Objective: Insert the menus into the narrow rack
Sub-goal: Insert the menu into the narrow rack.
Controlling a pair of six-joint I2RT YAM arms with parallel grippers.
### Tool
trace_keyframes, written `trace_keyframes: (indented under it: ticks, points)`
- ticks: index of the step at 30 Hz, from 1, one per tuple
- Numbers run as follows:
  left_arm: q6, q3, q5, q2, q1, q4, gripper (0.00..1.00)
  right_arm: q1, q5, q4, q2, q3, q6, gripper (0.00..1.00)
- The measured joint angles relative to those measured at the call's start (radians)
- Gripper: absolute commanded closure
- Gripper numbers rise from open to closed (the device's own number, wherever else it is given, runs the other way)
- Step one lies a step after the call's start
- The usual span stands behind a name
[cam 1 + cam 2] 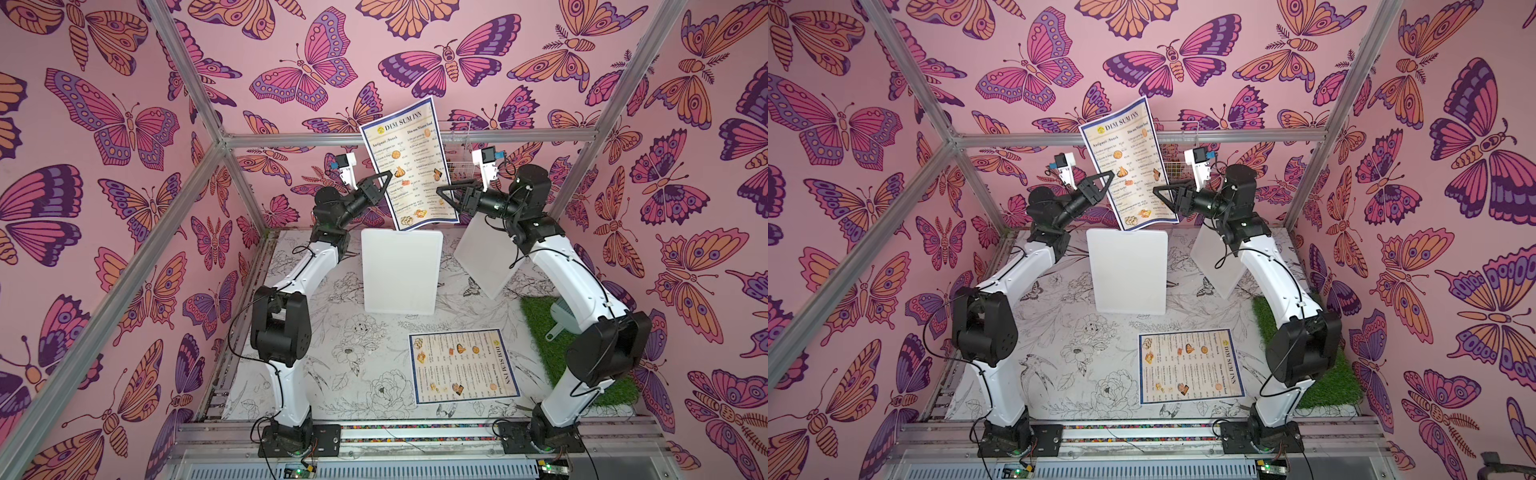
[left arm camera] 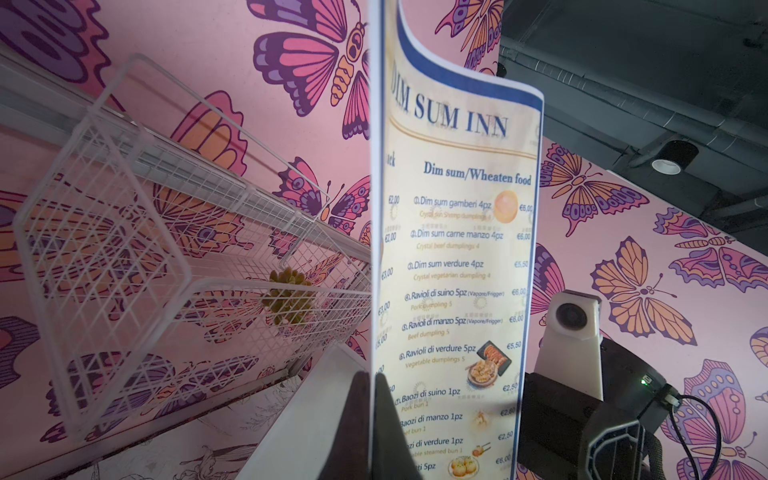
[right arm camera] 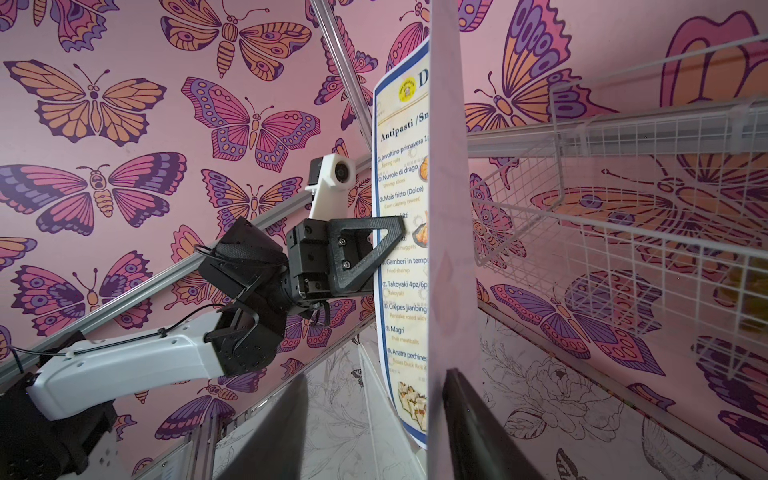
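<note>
While your left hand (image 1: 388, 178) stays out at 11 o'clock, you've got it clamped tight on the 9 o'clock edge of the raised menu (image 1: 409, 162). That sheet stands upright in the air at 12 o'clock, above the far edge of the tabletop (image 1: 332, 365), heading on top, upper part curling.

Your right hand (image 1: 440, 192) sits at the sheet's 3 o'clock edge. The right wrist view shows its fingers (image 3: 270, 436) parted: the sheet runs between them, close against one, clear of the other. No pinch there.

The wire rack (image 2: 104, 241) hangs on the back wall at 1 o'clock, behind the raised menu, which is outside it.

The second menu (image 1: 463, 365) lies flat and face up at 5 o'clock, neither hand on it. One white board (image 1: 400, 270) stands at centre, and green turf (image 1: 548, 361) lies at 4 o'clock.
</note>
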Motion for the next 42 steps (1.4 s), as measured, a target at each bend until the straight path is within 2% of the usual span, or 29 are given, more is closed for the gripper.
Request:
trace_keyframes:
  ticks: [42]
  points:
    - [0.004,-0.051,0.000,-0.047,0.044,0.000,1.00,0.035,0.000,-0.008,0.031,0.028,-0.004,0.46]
